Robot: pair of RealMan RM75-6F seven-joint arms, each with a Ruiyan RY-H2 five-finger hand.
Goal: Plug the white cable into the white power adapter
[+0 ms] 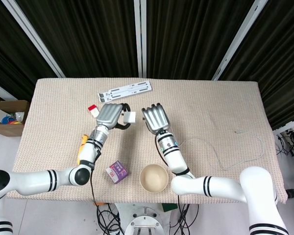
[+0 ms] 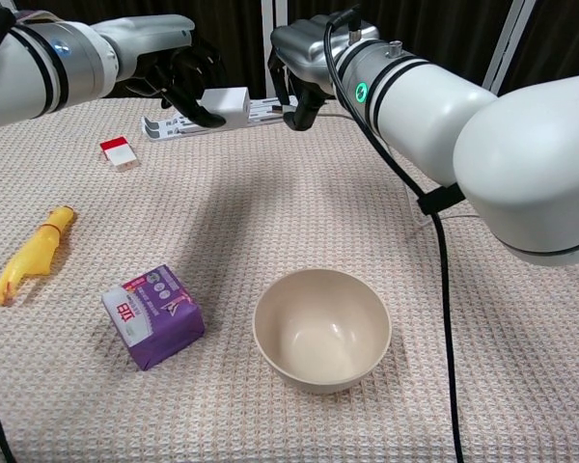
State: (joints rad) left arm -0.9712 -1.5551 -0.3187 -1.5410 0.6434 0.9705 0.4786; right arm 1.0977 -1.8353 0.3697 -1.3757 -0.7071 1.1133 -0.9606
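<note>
Aloft, left hand [image 1: 110, 113] gripping white power adapter [image 2: 226, 99], right hand [image 2: 301, 60] just beside

My left hand [image 2: 179, 72] holds the white power adapter [image 2: 226, 99] above the table [image 1: 210, 98], and my right hand [image 2: 299, 58] hangs just beside it, only a narrow gap between them; directly behind that gap lies the white strip [image 2: 246, 111] on the cloth; below both hands the cloth is bare, so there is room to drop there; nearer me the bowl [image 2: 322, 328] and the purple packet [image 2: 152, 315] block the front; the yellow toy [image 2: 34, 253] and red-and-white box [image 2: 118, 151] sit off to my left; the white cable [image 1: 235, 156] trails over the cloth on my right.
</note>
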